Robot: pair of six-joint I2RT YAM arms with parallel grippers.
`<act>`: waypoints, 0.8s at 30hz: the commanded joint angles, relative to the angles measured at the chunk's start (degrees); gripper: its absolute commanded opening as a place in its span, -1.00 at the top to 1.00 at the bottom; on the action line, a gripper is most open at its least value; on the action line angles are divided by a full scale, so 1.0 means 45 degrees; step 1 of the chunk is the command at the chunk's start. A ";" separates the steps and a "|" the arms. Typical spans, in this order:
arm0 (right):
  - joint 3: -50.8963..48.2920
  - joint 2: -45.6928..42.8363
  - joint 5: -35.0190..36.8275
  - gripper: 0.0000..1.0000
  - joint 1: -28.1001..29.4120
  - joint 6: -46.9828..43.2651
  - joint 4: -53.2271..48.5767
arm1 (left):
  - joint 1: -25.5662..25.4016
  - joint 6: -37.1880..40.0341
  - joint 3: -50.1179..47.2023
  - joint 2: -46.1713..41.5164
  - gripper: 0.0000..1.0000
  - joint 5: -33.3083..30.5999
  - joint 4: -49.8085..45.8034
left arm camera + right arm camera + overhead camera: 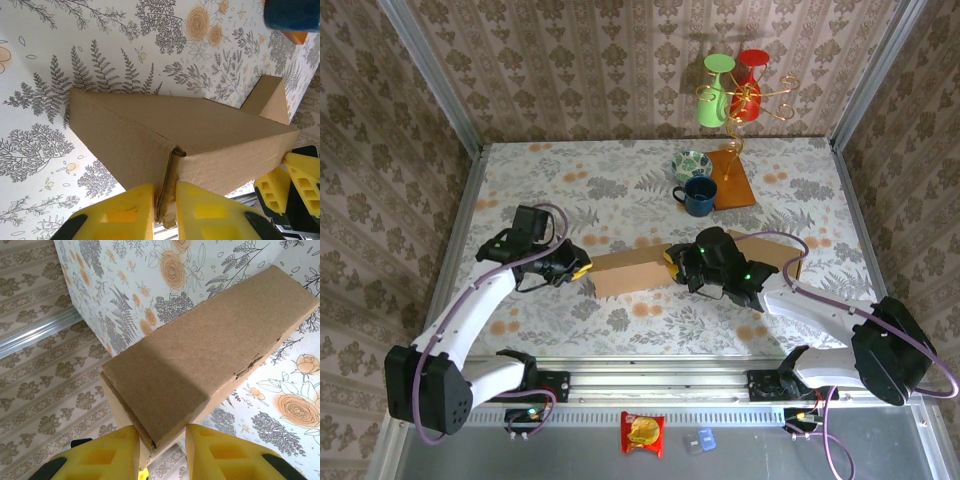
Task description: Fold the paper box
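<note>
Paper box (pixel 630 272) is seen mid-counter (pixel 570 180). Its left end seam is pinched by the left hand (pixel 165 200), and its right end is gripped by the right hand (pixel 162 440). Body is judged formed; end flap (pixel 272 100) is left open, so closing is judged outstanding.

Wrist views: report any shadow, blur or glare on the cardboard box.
Left wrist view: cardboard box evenly lit and sharp, blue mug in the top corner soft. Right wrist view: a soft shadow darkens the box's near half, the far end is bright, the grain sharp. No glare in either.
</note>
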 commanded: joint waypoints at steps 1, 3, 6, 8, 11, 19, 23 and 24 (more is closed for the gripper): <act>-0.0500 0.0313 -0.0201 0.41 -0.0049 0.0280 -0.2479 | -0.0050 0.0445 -0.0686 0.0269 0.68 -0.0182 -0.0314; -0.0469 0.0303 -0.0314 0.41 -0.0087 0.0201 -0.2384 | -0.0125 0.0635 -0.0774 0.0292 0.69 0.0047 0.0080; -0.0230 0.0278 -0.0645 0.38 -0.0245 -0.0421 -0.2403 | -0.0408 0.1070 -0.0745 0.0269 0.69 0.0014 0.0478; 0.0002 0.0187 -0.0966 0.36 -0.0398 -0.1082 -0.2545 | -0.0608 0.1364 -0.0678 0.0256 0.69 -0.0246 0.0520; 0.0284 -0.0186 -0.1455 0.35 -0.0579 -0.2191 -0.2942 | -0.0984 0.1787 -0.0804 0.0003 0.69 -0.0593 0.0901; 0.0522 -0.1676 -0.3558 0.35 -0.0723 -0.5545 -0.5956 | -0.2983 0.1812 -0.2930 -0.2153 0.70 -0.2018 0.3003; -0.0433 -0.2481 -0.4426 0.35 -0.0741 -0.6310 -0.7035 | -0.4109 0.0651 -0.4883 -0.3558 0.67 -0.2910 0.4290; -0.0787 -0.2691 -0.4582 0.35 -0.0742 -0.6338 -0.7001 | -0.4382 0.0302 -0.5424 -0.3860 0.67 -0.3054 0.4684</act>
